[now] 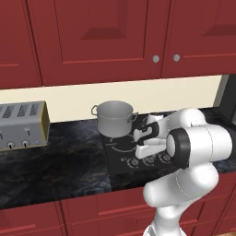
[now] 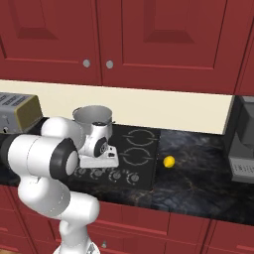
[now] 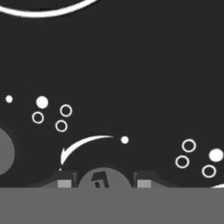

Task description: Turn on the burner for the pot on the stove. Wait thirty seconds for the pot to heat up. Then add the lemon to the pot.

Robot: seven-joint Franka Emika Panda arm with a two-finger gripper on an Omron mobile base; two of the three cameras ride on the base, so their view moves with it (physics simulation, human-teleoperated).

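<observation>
one steel pot (image 1: 115,118) stands upright, a brushed grey cylinder, mid-frame in the left base view on the glossy black stove (image 2: 144,149). the round yellow lemon (image 2: 169,161) lies right of centre on the marbled bench (image 2: 198,173). tool (image 3: 104,180): tips apart, straddling a round knob (image 3: 104,178).

You see pot (image 1: 115,118): brushed grey steel, dull satin sheen, smooth wall. Stove (image 2: 141,149): flat black glass, smooth, white printed ring marks; in hand view same glass looks matt dark with crisp white dots. Knob (image 3: 104,178) by fingertips: grey, smooth. Lemon (image 2: 169,161): bright yellow skin, even. Counter (image 1: 50,168): dark polished stone, mottled veining. Toaster (image 1: 22,125): silver metal body. Cabinets (image 1: 101,37): red painted wood, smooth panels, small metal pulls. Your arm (image 1: 198,143): glossy white plastic shell, dark joints.
</observation>
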